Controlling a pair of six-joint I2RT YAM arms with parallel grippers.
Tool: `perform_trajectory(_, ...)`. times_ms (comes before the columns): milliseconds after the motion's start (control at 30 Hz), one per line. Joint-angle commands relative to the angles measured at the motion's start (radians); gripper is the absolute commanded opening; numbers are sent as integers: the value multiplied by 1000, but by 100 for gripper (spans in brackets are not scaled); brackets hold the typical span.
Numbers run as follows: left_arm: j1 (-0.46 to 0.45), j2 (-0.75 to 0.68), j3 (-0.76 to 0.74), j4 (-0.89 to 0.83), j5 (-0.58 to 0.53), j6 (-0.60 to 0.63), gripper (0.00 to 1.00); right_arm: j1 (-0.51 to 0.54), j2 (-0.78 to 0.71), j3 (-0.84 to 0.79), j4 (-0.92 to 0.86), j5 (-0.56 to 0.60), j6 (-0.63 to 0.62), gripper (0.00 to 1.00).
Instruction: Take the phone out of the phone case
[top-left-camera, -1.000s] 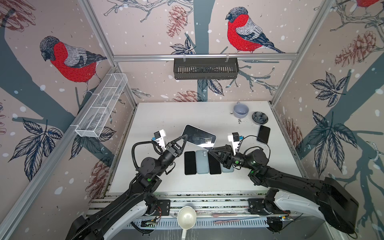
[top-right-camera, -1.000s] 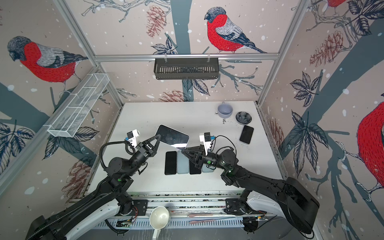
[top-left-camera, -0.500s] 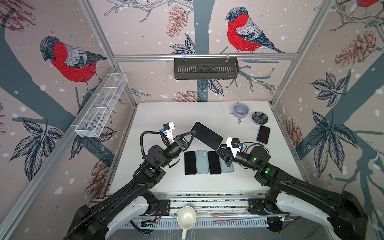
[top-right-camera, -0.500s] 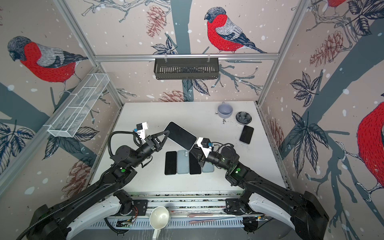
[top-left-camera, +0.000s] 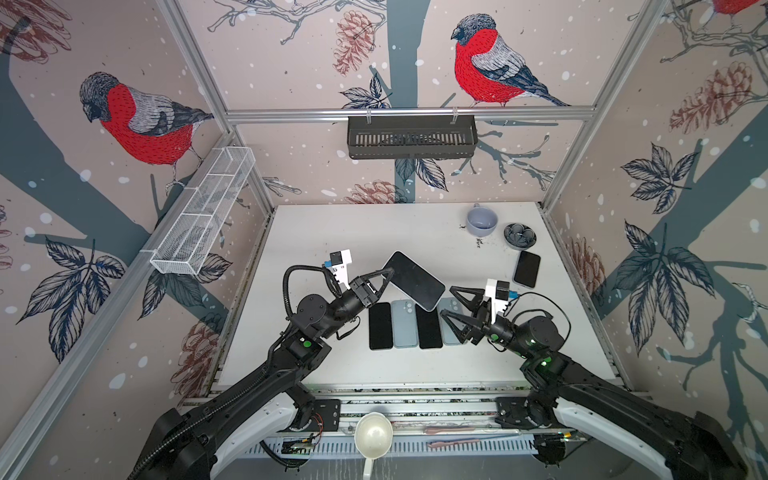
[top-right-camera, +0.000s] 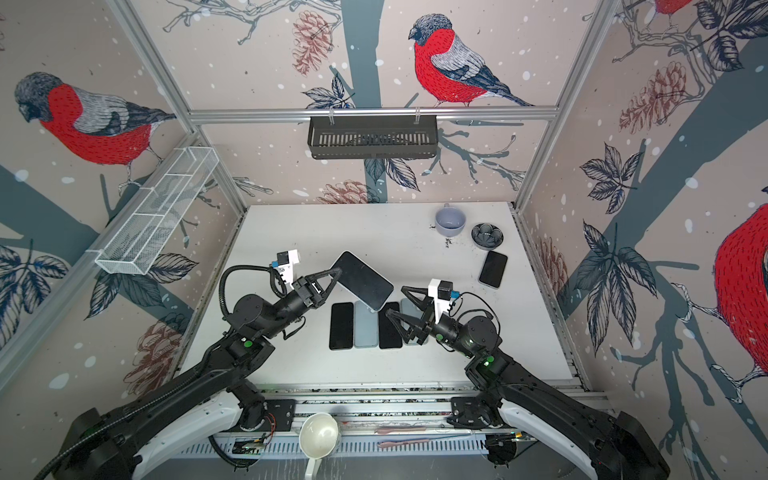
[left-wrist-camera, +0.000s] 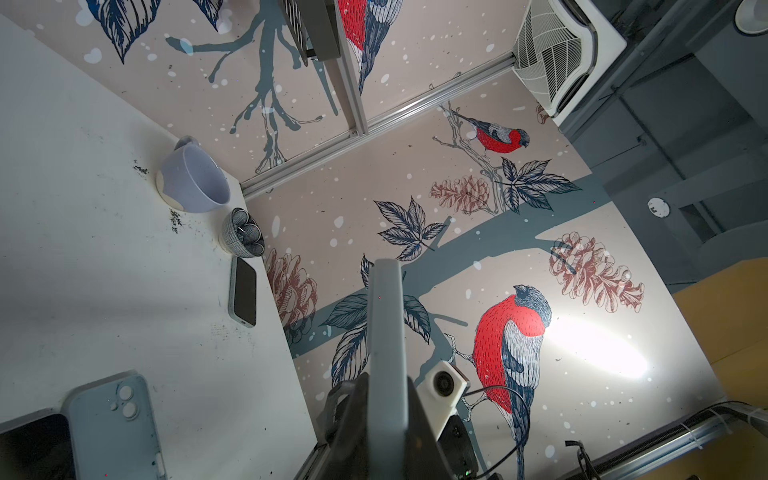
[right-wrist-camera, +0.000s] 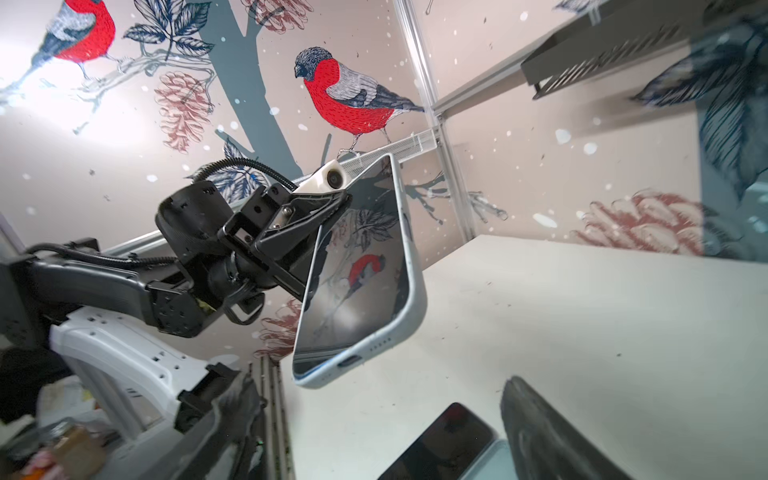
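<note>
Pale-blue phone case (right-wrist-camera: 417, 303), phone (right-wrist-camera: 353, 291) inside, hung pinched in the left hand (top-left-camera: 388, 275); right hand (top-left-camera: 448, 306) gaped wide nearby.

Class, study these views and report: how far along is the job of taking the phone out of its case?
Not done yet: two bare black phones lie beside two pale blue cases in a row. In hand: the left gripper is shut on a cased phone, lifted above the row; the right gripper stands open, holding nothing. Left: that phone sits in its case, and a second cased phone lies near the bowl.
</note>
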Motion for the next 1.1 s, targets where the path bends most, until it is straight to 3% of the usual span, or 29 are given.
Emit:
perform_trajectory(0, 2, -7, -5, 143, -6, -22, 0, -4, 68, 20, 149, -143, 213, 90)
perform_trajectory(267, 2, -26, -22, 162, -13, -28, 0, 7, 154, 26, 273, -187, 278, 84)
perform_trajectory(633, 2, 2, -30, 198, 7, -87, 0, 16, 202, 52, 229, -155, 236, 76)
perform_trajectory(967, -26, -4, -44, 226, 2, -129, 0, 26, 243, 91, 104, -10, 165, 63)
perform_trajectory(1067, -51, -24, -66, 227, -37, -165, 0, 58, 231, 82, 40, 122, 97, 61)
